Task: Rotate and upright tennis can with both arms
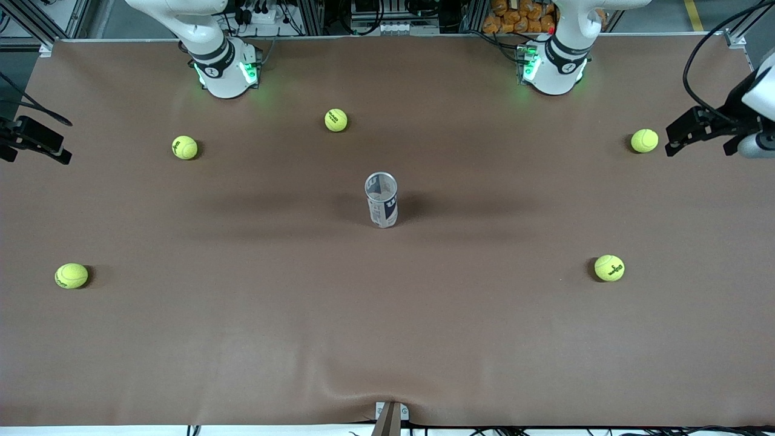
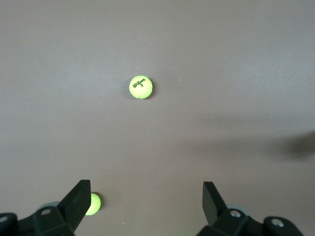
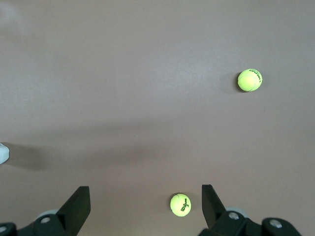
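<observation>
Mid-table, tennis can (image 1: 382, 200) already stands upright, mouth up, nothing touching it. Left gripper (image 2: 145, 201) and right gripper (image 3: 145, 201) hang high over the table (image 1: 387, 327) ends, both w/ fingers spread, empty. Looks done; best keep arms clear, don't bump can.

A brown mat (image 1: 387, 315) covers the table, with aluminium framing (image 1: 60, 18) and cables along its robot-side edge.

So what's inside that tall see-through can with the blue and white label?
The clear plastic tennis can stands upright, its open mouth showing no yellow ball. The label hides the lower inside, so that part can't be seen.
</observation>
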Controlling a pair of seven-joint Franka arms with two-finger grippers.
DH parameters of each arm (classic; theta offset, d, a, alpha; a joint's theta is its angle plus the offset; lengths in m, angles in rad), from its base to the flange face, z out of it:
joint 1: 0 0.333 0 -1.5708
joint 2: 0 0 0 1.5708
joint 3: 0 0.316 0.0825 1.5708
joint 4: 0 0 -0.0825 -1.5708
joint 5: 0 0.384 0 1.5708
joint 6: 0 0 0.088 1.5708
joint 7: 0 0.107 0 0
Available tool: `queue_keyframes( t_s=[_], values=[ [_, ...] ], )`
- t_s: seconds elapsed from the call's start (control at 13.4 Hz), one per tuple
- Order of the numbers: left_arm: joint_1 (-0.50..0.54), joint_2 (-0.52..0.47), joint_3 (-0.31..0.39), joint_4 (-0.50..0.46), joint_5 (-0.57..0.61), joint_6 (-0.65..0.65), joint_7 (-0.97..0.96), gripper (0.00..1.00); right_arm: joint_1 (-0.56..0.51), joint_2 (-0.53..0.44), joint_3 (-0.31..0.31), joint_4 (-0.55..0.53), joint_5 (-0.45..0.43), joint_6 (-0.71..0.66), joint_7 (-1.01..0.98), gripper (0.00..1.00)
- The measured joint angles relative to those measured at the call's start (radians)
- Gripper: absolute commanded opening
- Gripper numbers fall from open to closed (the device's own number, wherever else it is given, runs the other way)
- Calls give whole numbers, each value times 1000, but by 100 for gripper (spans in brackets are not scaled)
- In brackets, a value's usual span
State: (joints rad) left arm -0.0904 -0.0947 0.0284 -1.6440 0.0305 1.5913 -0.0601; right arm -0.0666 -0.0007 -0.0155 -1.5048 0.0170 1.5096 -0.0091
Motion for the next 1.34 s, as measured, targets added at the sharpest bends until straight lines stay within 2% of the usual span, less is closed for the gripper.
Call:
queue_keyframes(
  t_s=[0.37,0.82,1.34],
  values=[
    [0,-21,-9,-13,-17,-5,-46,100,0,0,0,0,0,0,0,100],
    [0,-31,-16,40,-18,-92,-53,100,0,0,1,0,0,0,0,100],
    [7,-29,-12,48,-5,-102,-53,100,0,0,1,0,0,0,0,100]
  ],
)
